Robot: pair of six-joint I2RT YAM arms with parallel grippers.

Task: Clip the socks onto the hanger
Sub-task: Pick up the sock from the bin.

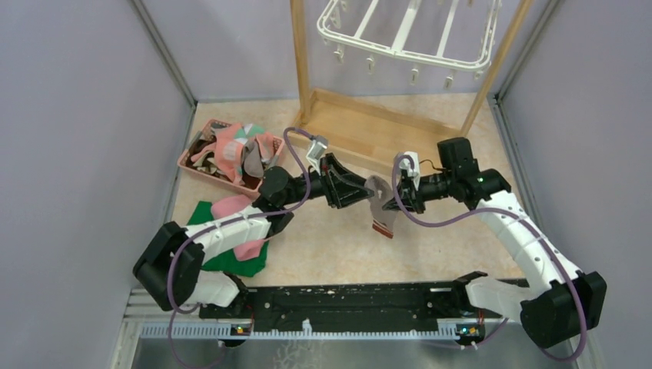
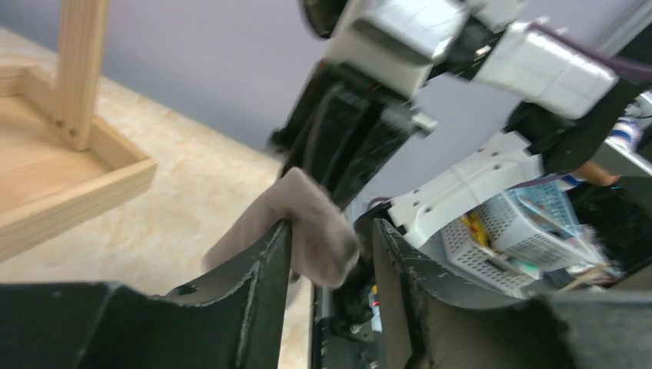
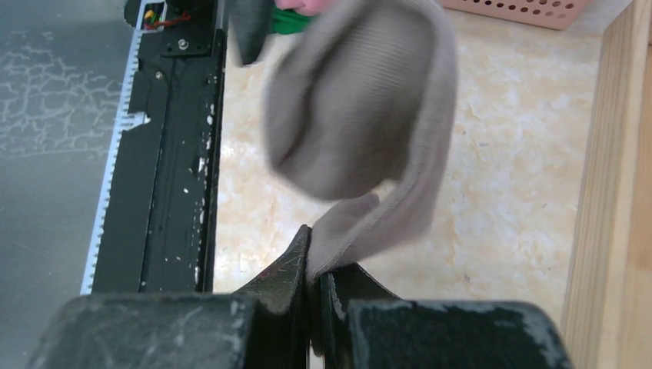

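Our right hand (image 3: 315, 250) is pinched hard on a fold of the grey-brown sock (image 3: 361, 100), its fingers all but meeting with the knit squeezed flat between them. Across from it our left hand (image 2: 330, 231) stands part open: the rounded toe end lies in the gap and brushes one finger, but nothing looks clamped there. So the sock hangs in mid-air between the two hands, above the pale bench (image 1: 446, 238), and in the top view its red-and-white striped cuff dangles lowest. It's a fine ribbed knit, matte and limp. We'd judge it very light, with no stiffness at all, so it will sag and fold wherever it isn't held. The cuff looks the best place to grip, since that thicker banded edge should give a clip something to bite. Further back, the white plastic hanger (image 1: 407, 34) hangs in the wooden frame (image 1: 369, 127), its small clips (image 1: 414, 75) dangling from the rim, well apart from the sock. Off to the left, more socks (image 1: 234, 146) sit heaped in a pink perforated basket (image 1: 198, 163).
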